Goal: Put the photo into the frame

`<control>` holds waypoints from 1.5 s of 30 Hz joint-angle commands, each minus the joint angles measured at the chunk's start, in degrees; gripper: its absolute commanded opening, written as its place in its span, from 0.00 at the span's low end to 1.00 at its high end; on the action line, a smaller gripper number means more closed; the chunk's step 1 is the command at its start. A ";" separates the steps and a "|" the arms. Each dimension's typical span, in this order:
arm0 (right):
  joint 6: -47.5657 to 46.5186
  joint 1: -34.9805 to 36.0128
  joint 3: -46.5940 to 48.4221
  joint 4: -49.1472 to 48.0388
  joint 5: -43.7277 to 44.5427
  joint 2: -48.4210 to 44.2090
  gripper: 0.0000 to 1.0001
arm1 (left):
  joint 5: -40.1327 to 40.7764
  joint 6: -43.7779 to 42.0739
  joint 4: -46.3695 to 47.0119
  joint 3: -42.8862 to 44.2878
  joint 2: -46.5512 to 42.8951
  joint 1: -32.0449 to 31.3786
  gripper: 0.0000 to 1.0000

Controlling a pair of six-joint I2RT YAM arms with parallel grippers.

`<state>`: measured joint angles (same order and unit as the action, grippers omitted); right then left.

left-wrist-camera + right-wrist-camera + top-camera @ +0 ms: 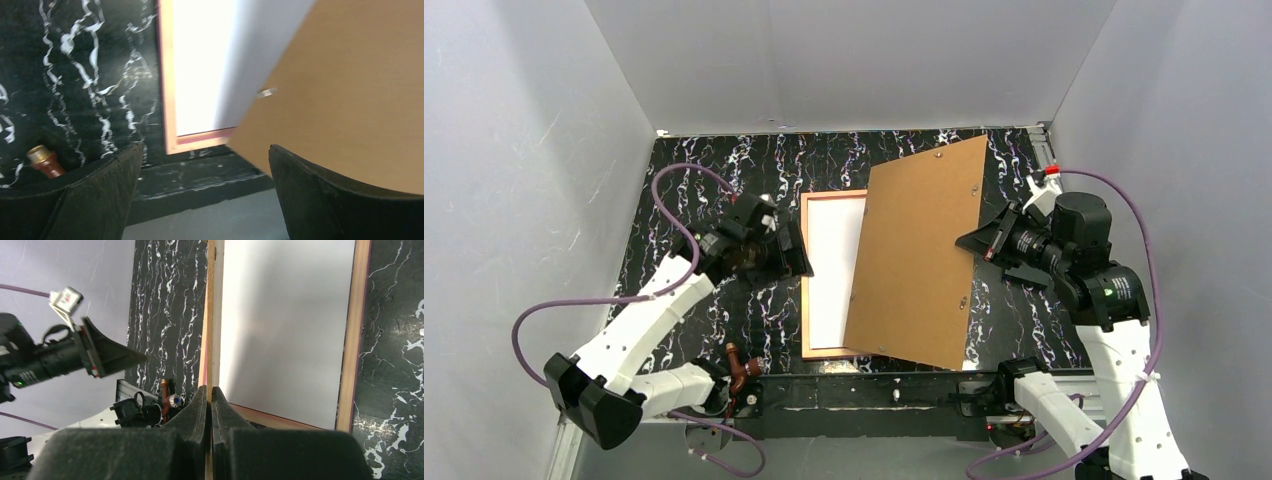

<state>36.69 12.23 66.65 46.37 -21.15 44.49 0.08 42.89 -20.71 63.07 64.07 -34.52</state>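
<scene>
Top external: photo (pixel 834 270) sits in frame (pixel 805 290); right hand (pixel 972 241) pinches backing board (pixel 914 260), left hand (pixel 802 252) gapes.

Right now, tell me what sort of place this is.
Probably a lab robot test booth: plain white walls box in a black marbled tabletop, with a left arm and right arm mounted at its near edge.

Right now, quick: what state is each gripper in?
Left gripper: open, holding nothing.
Right gripper: shut on the edge of the brown backing board.
</scene>
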 commanded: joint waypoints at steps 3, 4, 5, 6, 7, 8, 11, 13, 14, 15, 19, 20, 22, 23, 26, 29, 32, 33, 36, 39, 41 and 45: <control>1.67 -0.18 0.64 -7.43 -5.59 2.37 0.01 | -12.25 1.34 -9.06 14.53 7.81 6.85 0.98; 1.61 -0.15 0.56 -7.81 -6.02 2.86 0.01 | -13.75 2.28 -9.27 15.84 9.16 7.85 0.98; 1.51 -0.18 0.57 -8.00 -6.46 3.34 0.01 | -14.88 3.29 -9.38 16.65 10.01 8.77 0.98; 1.20 -0.19 0.61 -8.13 -6.94 3.93 0.01 | -15.48 4.58 -9.50 16.91 10.78 9.46 0.98; 1.07 -0.19 0.84 -8.21 -7.46 4.60 0.01 | -15.61 5.82 -9.52 16.40 11.10 9.88 0.98; 0.87 -0.19 1.04 -8.30 -7.99 5.29 0.01 | -15.11 7.25 -9.38 15.24 11.04 10.16 0.98; 0.10 -0.19 2.43 -7.68 -9.79 7.80 0.01 | -11.98 11.30 -9.25 9.68 9.23 10.84 0.98; -0.01 -0.24 3.07 -8.00 -11.06 9.36 0.01 | -12.62 10.84 -6.93 4.98 7.60 11.49 0.98; -0.02 -0.27 3.36 -8.30 -11.67 10.14 0.01 | -13.06 9.94 -5.49 2.98 6.73 11.57 0.98; -0.02 -0.35 3.58 -8.62 -12.32 10.88 0.01 | -12.99 9.36 -4.53 1.28 5.99 11.63 0.98; 0.34 -0.45 4.93 -9.28 -14.32 13.98 0.01 | -11.65 6.35 -3.84 -2.56 5.10 11.87 0.98; 0.42 -0.47 5.28 -9.60 -14.84 14.76 0.01 | -12.22 5.04 -3.55 -2.77 5.26 11.93 0.98; 0.32 -0.67 6.39 -9.75 -15.75 16.85 0.01 | -12.57 2.23 -4.56 -1.87 6.06 12.02 0.98; 0.06 -0.80 7.33 -9.60 -16.22 17.90 0.01 | -12.20 0.88 -5.60 -1.05 6.51 12.02 0.98; -0.38 -1.23 9.89 -8.80 -17.82 21.25 0.01 | -6.03 -1.25 -11.42 2.61 7.93 12.09 0.98; -0.44 -1.46 12.34 -8.21 -19.10 24.02 0.01 | -3.43 -3.87 -14.17 4.32 9.06 12.19 0.98; -1.03 -1.72 14.89 -6.68 -20.22 26.65 0.01 | -2.84 -5.17 -16.43 6.19 10.72 12.29 0.98; -1.39 -1.88 15.72 -6.11 -20.69 27.66 0.01 | -2.53 -5.11 -16.98 6.60 11.20 12.35 0.98; -2.43 -2.43 17.42 -4.60 -21.85 29.99 0.01 | -3.32 -5.42 -17.26 7.06 12.43 12.37 0.98; -3.10 -3.20 17.83 -4.17 -22.41 31.50 0.01 | -3.97 -5.56 -17.19 7.28 13.15 12.46 0.98; -3.12 -3.26 17.78 -4.95 -22.83 32.34 0.01 | -4.59 -5.66 -16.77 6.99 13.33 12.46 0.98; -2.35 -3.31 17.04 -7.19 -24.65 34.61 0.01 | -6.15 -5.44 -15.13 5.80 13.29 12.46 0.98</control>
<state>33.74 9.17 81.25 43.44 -39.72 78.04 -4.32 38.13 -30.52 69.12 77.49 -22.33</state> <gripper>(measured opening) 0.054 0.980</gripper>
